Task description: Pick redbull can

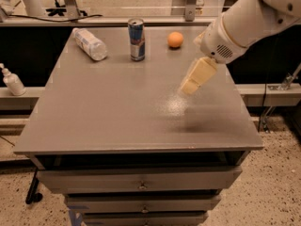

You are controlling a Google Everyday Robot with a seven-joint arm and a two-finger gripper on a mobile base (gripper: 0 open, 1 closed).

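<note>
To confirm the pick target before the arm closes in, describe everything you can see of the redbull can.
The redbull can is a slim, tall metal can, blue and silver with a small red mark and silver top rim. It stands upright on the grey table near its far edge, between a lying clear plastic bottle and an orange, touching neither. The gripper hovers over the table right of it and nearer the camera, apart from it.
</note>
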